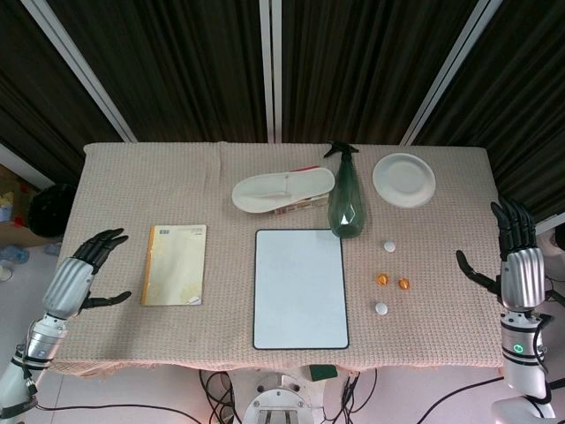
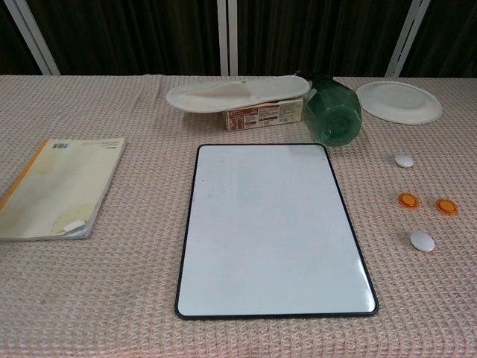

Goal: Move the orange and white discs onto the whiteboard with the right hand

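Covering table, beige woven cloth [image 1: 177,185]; dark curtains [image 1: 177,62] behind; whiteboard [image 1: 300,287] centered; left hand [image 1: 84,269], right hand [image 1: 516,256] both spread, empty.

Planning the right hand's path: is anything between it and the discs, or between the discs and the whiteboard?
Nothing visible. Bare cloth separates the right hand from the discs, and the discs from the whiteboard. The green bottle lies behind that path.

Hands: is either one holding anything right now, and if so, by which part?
Nothing is held. The left hand and right hand both hover open at the table's edges, fingers apart. All four discs lie on the cloth, untouched.
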`<state>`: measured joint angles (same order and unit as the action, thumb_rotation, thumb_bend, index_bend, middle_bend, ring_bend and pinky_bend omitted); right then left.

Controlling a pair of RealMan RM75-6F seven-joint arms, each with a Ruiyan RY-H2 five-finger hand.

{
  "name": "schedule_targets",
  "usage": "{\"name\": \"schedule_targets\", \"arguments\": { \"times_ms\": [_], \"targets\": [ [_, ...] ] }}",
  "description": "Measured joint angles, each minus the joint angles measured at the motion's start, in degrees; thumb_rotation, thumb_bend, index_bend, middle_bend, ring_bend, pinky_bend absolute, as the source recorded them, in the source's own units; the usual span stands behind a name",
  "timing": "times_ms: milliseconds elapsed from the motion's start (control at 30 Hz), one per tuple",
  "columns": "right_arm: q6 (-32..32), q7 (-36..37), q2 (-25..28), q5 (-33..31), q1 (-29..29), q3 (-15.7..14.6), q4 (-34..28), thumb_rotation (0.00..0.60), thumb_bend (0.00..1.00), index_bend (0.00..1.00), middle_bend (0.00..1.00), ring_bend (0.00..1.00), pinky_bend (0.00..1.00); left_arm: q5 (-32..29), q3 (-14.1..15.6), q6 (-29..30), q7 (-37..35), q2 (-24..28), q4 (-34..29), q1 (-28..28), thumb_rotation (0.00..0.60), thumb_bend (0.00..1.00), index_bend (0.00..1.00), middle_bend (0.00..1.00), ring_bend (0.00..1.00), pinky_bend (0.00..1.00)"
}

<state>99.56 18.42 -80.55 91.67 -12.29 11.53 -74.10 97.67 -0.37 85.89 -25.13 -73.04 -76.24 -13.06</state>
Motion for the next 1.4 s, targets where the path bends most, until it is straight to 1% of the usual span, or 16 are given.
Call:
{"name": "schedule_targets", "arguments": {
  "times_ms": [67,167,267,433,567,633,733,833,967,1067,1200,1400],
  "targets": [
    [1.0,2.8,-1.6,0.8,-0.3,0.2,2.5,0.6,0.29,0.0,0.0,0.0,0.0,-0.3,0.4,-0.7,-0.3,0.3,0.0,0.0,0.6,0.0,0.13,0.09,0.09,0.19],
    [1.1,5.3,-3.6,1.0,-0.7,0.0,5.1,0.6,0.3,0.0,0.0,0.0,0.0,-1.5,0.8,-2.0,1.2,0.9,-0.5,0.0,0.6,0.0,0.13,0.09,0.09,0.19],
    [0.2,5.3,-3.8,0.6,-0.7,-0.4,5.3,0.6,0.32,0.0,0.0,0.0,0.0,-2.0,1.3,-2.4,1.9,1.7,-1.5,0.2,0.6,0.0,0.13,0.09,0.09,0.19],
    [-0.7,4.0,-2.6,0.4,-0.5,-1.0,4.1,0.6,0.33,0.0,0.0,0.0,0.0,-2.3,1.1,-0.9,1.9,2.7,-2.3,0.8,0.6,0.0,0.13,0.09,0.09,0.2],
    [-4.2,-0.4,0.3,-0.1,-0.2,-2.6,1.1,0.6,0.33,0.05,0.0,0.0,0.0,-3.7,0.3,0.6,3.3,3.6,-3.1,1.5,0.6,0.0,0.13,0.09,0.09,0.2],
    [-6.9,-3.6,2.0,-0.7,-0.1,-3.6,-0.9,0.6,0.33,0.04,0.0,0.0,0.0,-4.7,-0.3,1.3,4.5,3.4,-2.9,2.0,0.6,0.0,0.13,0.09,0.09,0.2],
    [-12.7,-10.3,4.7,-2.7,-0.1,-5.1,-4.2,0.6,0.33,0.02,0.0,0.0,0.0,-6.1,-0.7,1.8,5.8,2.3,-1.0,2.8,0.6,0.0,0.13,0.09,0.09,0.19],
    [-18.1,-17.6,6.6,-5.1,-0.4,-6.5,-6.7,0.6,0.33,0.02,0.0,0.0,0.0,-6.7,-0.2,1.2,4.7,1.3,0.4,3.4,0.6,0.0,0.13,0.09,0.09,0.19],
    [-25.4,-26.7,8.4,-8.7,-1.1,-8.3,-10.3,0.6,0.33,0.12,0.0,0.0,0.0,-7.6,0.5,1.0,4.3,-0.1,3.0,4.7,0.6,0.0,0.13,0.09,0.09,0.19],
    [-28.5,-31.0,8.8,-10.8,-1.8,-9.2,-11.7,0.6,0.33,0.19,0.0,0.0,0.0,-8.6,0.4,1.3,5.1,-1.3,4.5,5.7,0.6,0.0,0.13,0.09,0.09,0.19],
    [-30.7,-31.8,7.7,-12.6,-2.8,-9.3,-11.6,0.6,0.33,0.22,0.0,0.0,0.0,-8.4,0.3,1.8,5.1,-1.4,4.8,5.9,0.6,0.0,0.13,0.09,0.09,0.19],
    [-33.2,-30.1,3.9,-11.8,-4.2,-9.9,-8.4,0.6,0.3,0.28,0.0,0.0,0.0,-8.3,0.0,1.9,6.7,-0.5,3.9,5.9,0.6,0.0,0.13,0.09,0.09,0.19]
  ]
}}
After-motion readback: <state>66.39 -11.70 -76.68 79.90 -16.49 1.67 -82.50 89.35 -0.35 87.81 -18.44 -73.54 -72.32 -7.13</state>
